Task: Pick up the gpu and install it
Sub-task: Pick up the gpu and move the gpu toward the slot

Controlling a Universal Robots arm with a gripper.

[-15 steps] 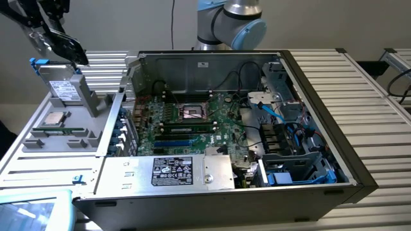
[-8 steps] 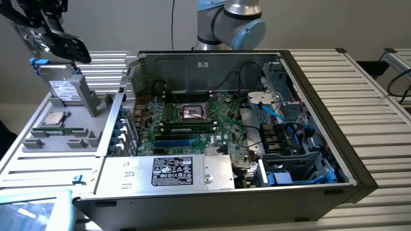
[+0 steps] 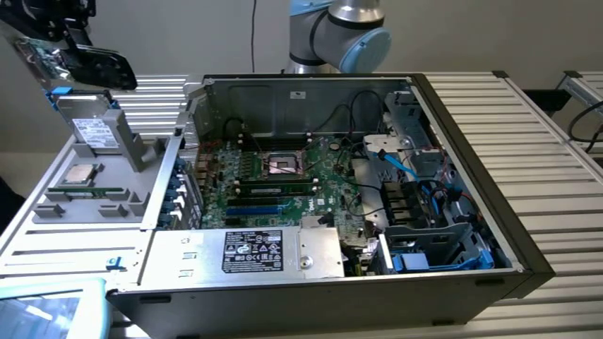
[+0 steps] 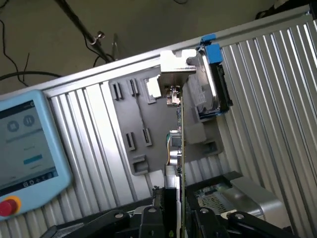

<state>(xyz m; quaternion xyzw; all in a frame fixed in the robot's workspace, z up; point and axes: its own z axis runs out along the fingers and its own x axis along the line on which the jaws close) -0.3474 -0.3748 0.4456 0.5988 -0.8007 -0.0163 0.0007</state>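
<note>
High at the exterior view's far left, my gripper (image 3: 70,39) is shut on the gpu (image 3: 94,65). The card's black cooler and a strip of green board show below the fingers. It hangs in the air above the grey parts holder (image 3: 56,208), clear of everything. In the wrist view the gpu (image 4: 181,144) runs edge-on between my gripper's (image 4: 179,218) two black fingers (image 4: 148,218), with its silver end bracket (image 4: 176,62) at the far end. The open computer case (image 3: 471,127) with the green motherboard (image 3: 212,187) lies to the exterior view's right of the holder.
On the holder a silver hard drive (image 3: 94,131) stands upright and a square CPU chip (image 3: 80,174) lies flat. The hard drive (image 4: 213,84) with blue clips also shows under the card. A teach pendant (image 4: 27,144) lies on the ribbed table. Cables and drive bays crowd the case's right side.
</note>
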